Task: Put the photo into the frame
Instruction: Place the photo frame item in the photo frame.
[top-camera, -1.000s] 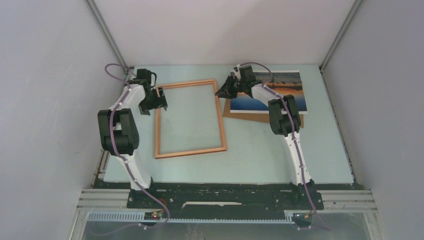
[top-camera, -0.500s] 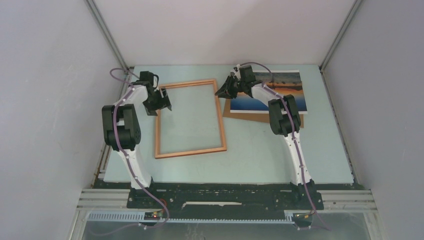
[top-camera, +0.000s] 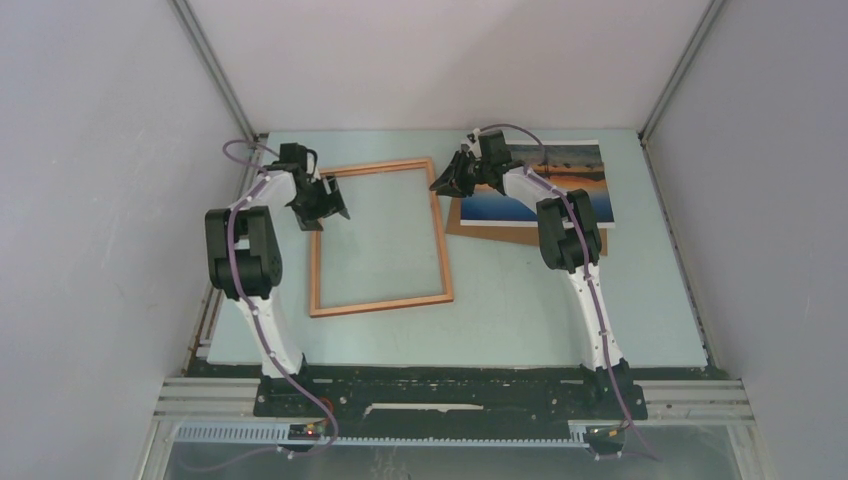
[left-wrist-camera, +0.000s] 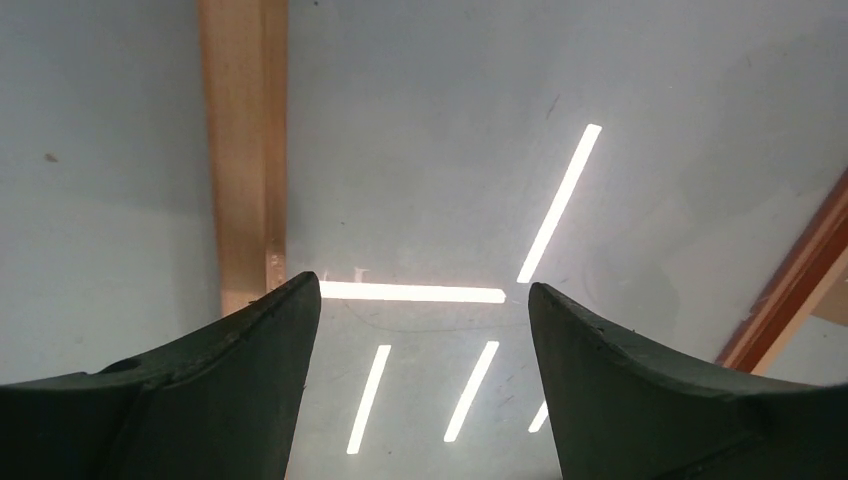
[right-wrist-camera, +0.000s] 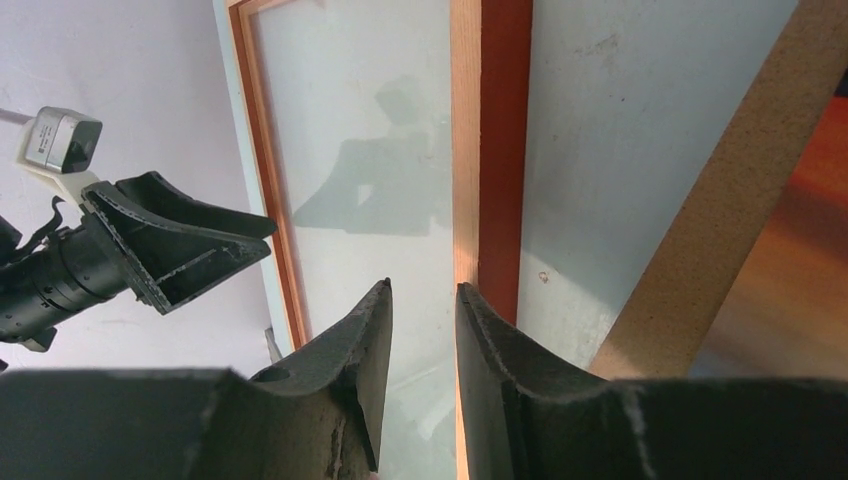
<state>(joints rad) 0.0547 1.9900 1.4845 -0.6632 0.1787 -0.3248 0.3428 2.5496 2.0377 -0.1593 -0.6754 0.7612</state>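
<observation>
Left claw hangs with its fingers wide apart and nothing between them but pale table. The frame's left rail runs just past the left fingertip. Seen from above, the claw sits over the far left part of the frame, just inside that rail.

Right claw is nearly together, with only a thin slit between the fingers, at the frame's far right corner. The right rail runs down toward that slit, but whether it is actually pinched I cannot tell.

The frame lies flat and slightly skewed, with bare table inside it. Just to its right, past a strip of table, lies a brown board. The photo rests face up on it near the far edge, outside the frame, and the right arm crosses over it.
</observation>
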